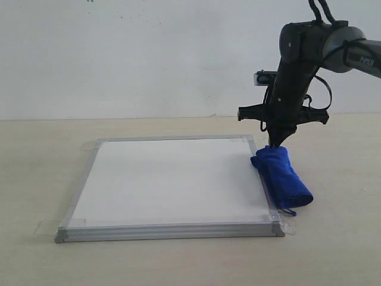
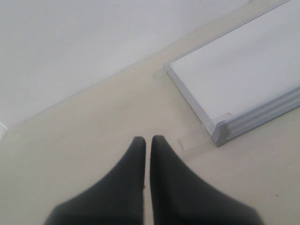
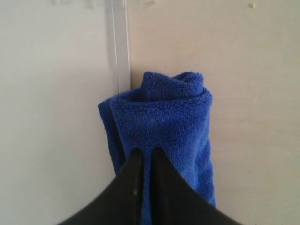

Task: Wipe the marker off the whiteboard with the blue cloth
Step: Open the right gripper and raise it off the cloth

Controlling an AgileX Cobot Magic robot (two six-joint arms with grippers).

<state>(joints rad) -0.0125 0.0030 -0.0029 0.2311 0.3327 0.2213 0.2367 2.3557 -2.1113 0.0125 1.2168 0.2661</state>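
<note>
The whiteboard (image 1: 172,182) lies flat on the table, its silver frame taped at the corners; its white face shows no red marker writing in any view. The blue cloth (image 1: 282,176) lies rolled along the board's right edge, partly over the frame. My right gripper (image 1: 275,144) comes down from above and is shut at the far end of the blue cloth (image 3: 161,122), with nothing between its black fingers (image 3: 131,173). My left gripper (image 2: 147,139) is shut with nothing in it, low over bare table near a corner of the whiteboard (image 2: 243,75); it does not appear in the exterior view.
The beige table (image 1: 333,250) stretches around the board, with a white wall behind it. Clear tape tabs (image 1: 47,227) stick out at the board's corners. The right arm (image 1: 297,65) stands over the board's far right corner.
</note>
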